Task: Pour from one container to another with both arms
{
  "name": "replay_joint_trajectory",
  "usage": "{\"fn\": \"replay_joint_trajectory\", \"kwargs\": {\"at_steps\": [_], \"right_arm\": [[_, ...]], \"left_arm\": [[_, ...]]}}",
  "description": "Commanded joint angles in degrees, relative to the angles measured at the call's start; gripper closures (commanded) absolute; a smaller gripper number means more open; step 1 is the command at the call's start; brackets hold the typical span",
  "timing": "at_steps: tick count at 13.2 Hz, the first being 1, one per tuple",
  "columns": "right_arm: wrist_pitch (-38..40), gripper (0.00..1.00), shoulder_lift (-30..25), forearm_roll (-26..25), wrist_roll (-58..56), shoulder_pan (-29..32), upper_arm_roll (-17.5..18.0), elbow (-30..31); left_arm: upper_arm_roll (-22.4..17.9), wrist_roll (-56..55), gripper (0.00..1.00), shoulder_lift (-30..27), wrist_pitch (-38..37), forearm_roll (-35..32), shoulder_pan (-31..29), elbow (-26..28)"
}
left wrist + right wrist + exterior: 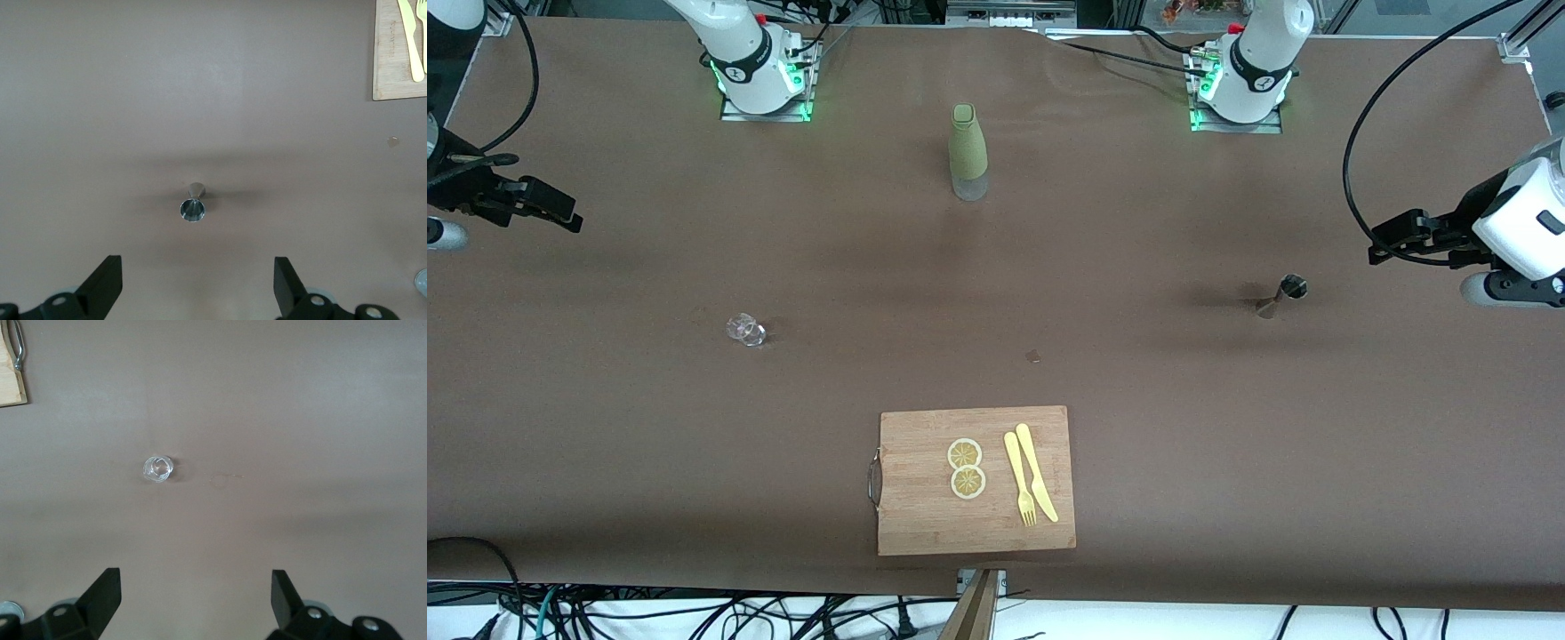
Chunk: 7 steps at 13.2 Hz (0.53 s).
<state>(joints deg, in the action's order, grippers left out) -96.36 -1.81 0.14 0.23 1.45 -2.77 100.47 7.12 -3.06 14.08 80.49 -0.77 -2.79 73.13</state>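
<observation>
A small steel jigger [1285, 293] [193, 205] stands on the brown table toward the left arm's end. My left gripper [1383, 244] [197, 267] hangs open over the table beside it, apart from it, with nothing between the fingers. A small clear glass [745, 329] [159, 468] sits toward the right arm's end. My right gripper [569, 213] [193, 580] is open and empty over the table edge there, well clear of the glass. An olive-green bottle [967, 151] with a clear base stands upright between the two arm bases.
A wooden cutting board [925, 516] [390, 60] [10, 380] lies near the front camera, carrying two lemon slices [966, 468], a yellow fork [1019, 480] and a yellow knife [1037, 471]. A small brown speck [1033, 356] lies mid-table.
</observation>
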Motion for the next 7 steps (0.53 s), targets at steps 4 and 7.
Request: {"fn": "replay_joint_trajectory", "kwargs": {"at_steps": [4,7], "right_arm": [[1.1,0.00,0.4,0.9,0.8,0.5,0.2,-1.2],[1.1,0.00,0.8,0.9,0.9,0.5,0.2,-1.2]], "left_arm": [[-0.2,0.0,0.00,1.1,-0.9,1.1,-0.1,-2.3],[-0.2,0.0,0.00,1.1,-0.9,1.2,-0.1,-2.3]]}}
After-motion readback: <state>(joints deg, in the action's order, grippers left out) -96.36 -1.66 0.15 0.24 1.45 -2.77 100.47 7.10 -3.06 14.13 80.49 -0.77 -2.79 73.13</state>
